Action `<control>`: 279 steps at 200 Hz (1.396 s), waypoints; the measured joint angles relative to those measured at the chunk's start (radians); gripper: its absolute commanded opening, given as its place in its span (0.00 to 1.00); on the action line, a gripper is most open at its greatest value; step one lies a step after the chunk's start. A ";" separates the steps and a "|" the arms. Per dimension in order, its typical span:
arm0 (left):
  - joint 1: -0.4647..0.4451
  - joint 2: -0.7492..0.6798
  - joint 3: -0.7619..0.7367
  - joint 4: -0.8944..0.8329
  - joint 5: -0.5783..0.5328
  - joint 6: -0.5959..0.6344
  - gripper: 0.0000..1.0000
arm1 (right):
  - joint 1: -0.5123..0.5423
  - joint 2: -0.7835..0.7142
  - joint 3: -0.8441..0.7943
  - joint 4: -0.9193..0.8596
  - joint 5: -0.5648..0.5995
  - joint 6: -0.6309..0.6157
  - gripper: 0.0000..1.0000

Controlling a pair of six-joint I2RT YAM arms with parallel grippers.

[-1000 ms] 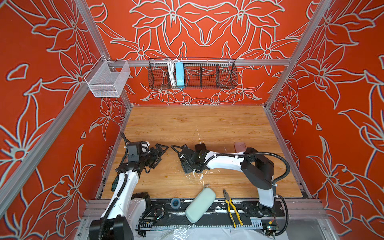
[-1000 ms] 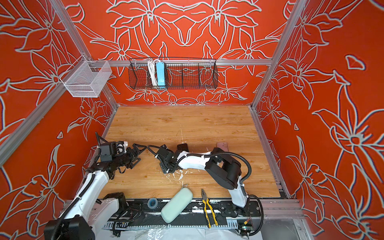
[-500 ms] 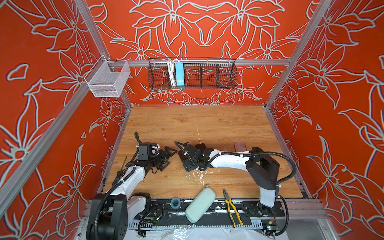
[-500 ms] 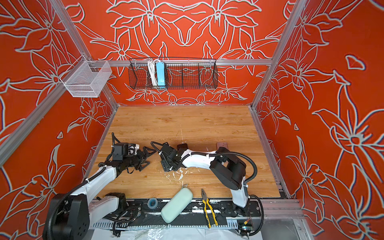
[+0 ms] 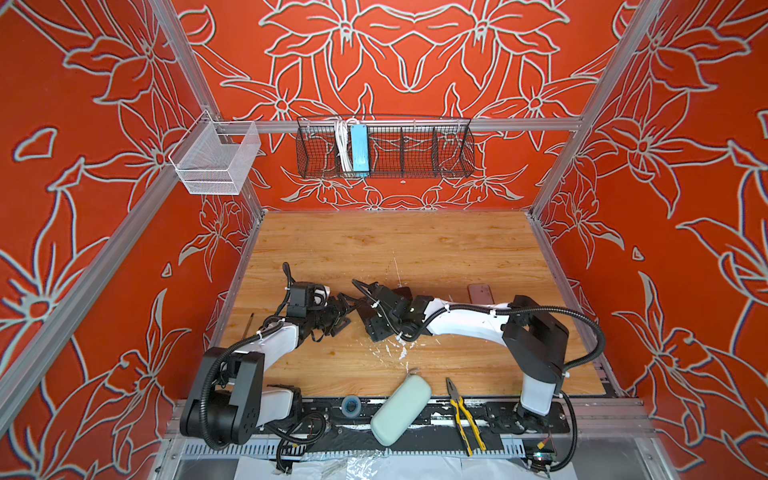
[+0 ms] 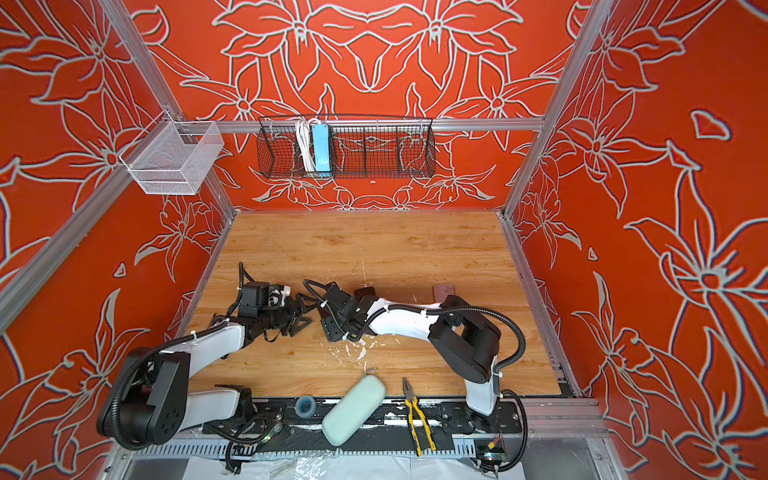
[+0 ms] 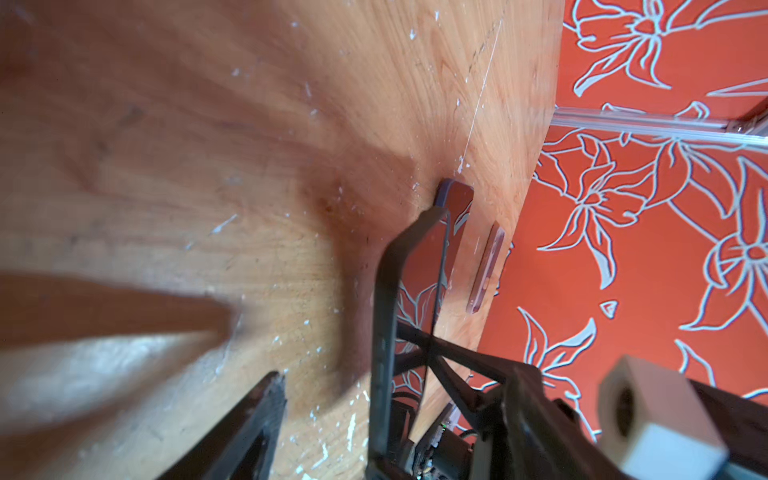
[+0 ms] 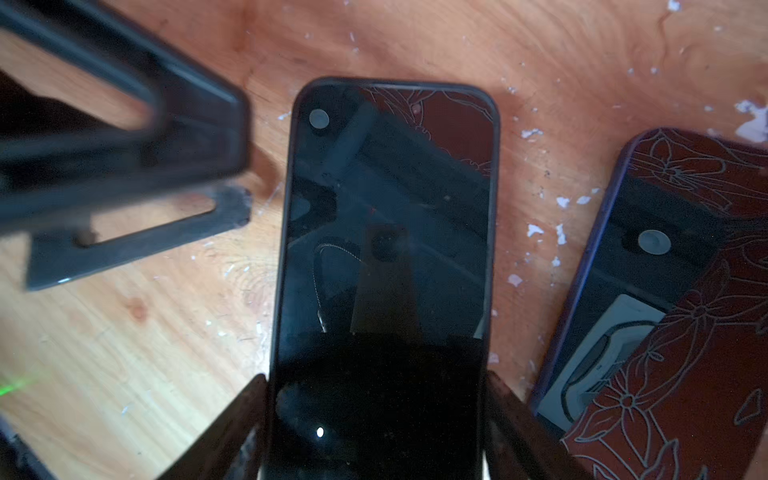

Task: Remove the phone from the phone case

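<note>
Above table (image 8: 124, 332): phone (image 8: 386, 208), gripped across its long edges by my right hand (image 8: 376, 380), I judge to steady it; left hand (image 7: 357, 295) spread, empty.

A robot test cell in a lab: aluminium frame posts (image 5: 591, 104) carry orange floral-print walls (image 5: 415, 62) around a wooden counter (image 5: 395, 245). The left arm (image 5: 274, 340) and right arm (image 5: 465, 324) stand on a mounting rail (image 5: 440, 409) at its near edge. A black wire basket (image 5: 415, 153) hangs from the far crossbar (image 5: 519, 124).
</note>
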 measured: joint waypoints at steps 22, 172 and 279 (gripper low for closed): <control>-0.002 0.022 0.002 0.019 0.011 0.001 0.66 | 0.000 -0.015 0.000 0.006 -0.010 0.001 0.60; -0.021 0.078 0.024 0.085 0.031 -0.017 0.33 | -0.005 -0.040 -0.018 0.040 -0.066 0.027 0.59; -0.032 0.129 0.026 0.187 0.041 -0.046 0.06 | -0.016 -0.053 -0.029 0.058 -0.085 0.050 0.59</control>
